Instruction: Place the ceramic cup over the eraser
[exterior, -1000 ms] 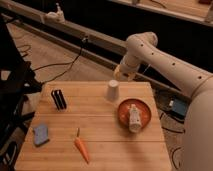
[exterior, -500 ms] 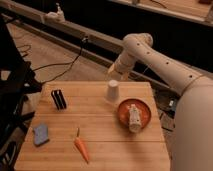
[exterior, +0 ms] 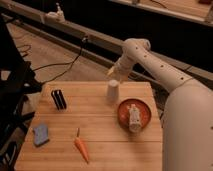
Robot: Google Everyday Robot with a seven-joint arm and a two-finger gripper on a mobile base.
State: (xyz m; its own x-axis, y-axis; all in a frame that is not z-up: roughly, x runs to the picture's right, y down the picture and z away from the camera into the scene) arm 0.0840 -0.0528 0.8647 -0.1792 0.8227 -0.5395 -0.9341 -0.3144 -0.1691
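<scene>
Risks, from the near side outward. The carrot [exterior: 81, 148] and the blue-grey pad [exterior: 41, 134] lie by the near edge of the worktop [exterior: 100, 131], clear of any likely path, so they pose little risk. The orange bowl [exterior: 120, 111] with the white bottle-like item [exterior: 134, 117] lying in it sits just beside the ceramic cup [exterior: 113, 92], on its near right. A cup that tips or is dragged that way would knock the bowl's rim.

The eraser [exterior: 58, 99] stands upright towards the left, well apart from the cup. It looks narrow and easy to topple, so a cup lowered off-centre could catch its top and push it over, and it looks about as tall as the cup, which leaves little slack.

The cup stands mouth down near the far edge. The gripper [exterior: 114, 75] is right above it, still clear of its top. The gripper is part open, and it does not have hold of the cup. The cup is smooth and tapered, so a shallow grip may slip during the lift.

Room to move:
- **Between cup and eraser:** bare wood, a straight leftward run with nothing in it.
- **Far edge:** close behind the cup, so a nudge backward could send it to the floor, where cables [exterior: 64, 63] lie.
- **Left edge:** the eraser is near it, and beyond it stands a dark frame [exterior: 15, 87].
- **Right side:** the robot's own white body [exterior: 187, 130] fills it.
</scene>
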